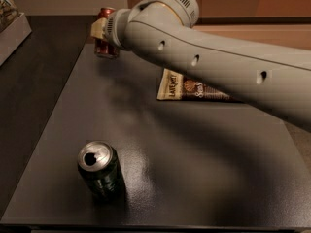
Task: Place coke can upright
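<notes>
The red coke can [105, 39] is at the far left corner of the dark table [194, 169], standing about upright with its silver top rim showing. My gripper [101, 32] is at the end of the pale arm [209, 62] that reaches in from the right, and it is shut around the can's side. The can's bottom is at the table's far edge; I cannot tell whether it touches the surface. Most of the fingers are hidden behind the wrist.
A dark green can with an opened silver top [99, 171] stands upright near the front left. A brown snack packet [192, 89] lies flat at mid-table, partly under the arm. A white box [12, 30] sits off the table at the far left.
</notes>
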Available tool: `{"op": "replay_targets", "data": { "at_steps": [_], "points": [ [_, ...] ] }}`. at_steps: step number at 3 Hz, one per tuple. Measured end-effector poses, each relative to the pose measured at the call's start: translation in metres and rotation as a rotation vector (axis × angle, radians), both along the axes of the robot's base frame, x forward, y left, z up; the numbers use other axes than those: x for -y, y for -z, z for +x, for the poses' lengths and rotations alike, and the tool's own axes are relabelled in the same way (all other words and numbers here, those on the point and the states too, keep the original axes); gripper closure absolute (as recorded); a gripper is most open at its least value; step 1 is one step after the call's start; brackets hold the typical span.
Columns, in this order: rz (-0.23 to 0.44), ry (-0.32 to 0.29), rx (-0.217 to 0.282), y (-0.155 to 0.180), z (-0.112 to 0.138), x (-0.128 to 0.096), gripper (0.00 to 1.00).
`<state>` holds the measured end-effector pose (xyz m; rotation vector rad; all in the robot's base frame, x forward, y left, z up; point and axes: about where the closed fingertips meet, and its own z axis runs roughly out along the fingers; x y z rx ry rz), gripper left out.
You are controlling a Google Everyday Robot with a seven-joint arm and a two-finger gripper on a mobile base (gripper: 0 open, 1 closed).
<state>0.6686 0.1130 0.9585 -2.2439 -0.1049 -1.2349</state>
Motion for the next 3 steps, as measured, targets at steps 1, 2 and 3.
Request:
{"op": "replay_targets", "data": {
  "at_steps": [1, 2, 3],
  "points": [
    [-0.029, -0.056, 0.089, 0.002, -0.002, -0.001, 1.0],
    [-0.067, -0.122, 0.187, 0.006, -0.008, -0.003, 1.0],
    [-0.107, -0.173, 0.272, 0.01, -0.013, -0.004, 1.0]
  ]
}}
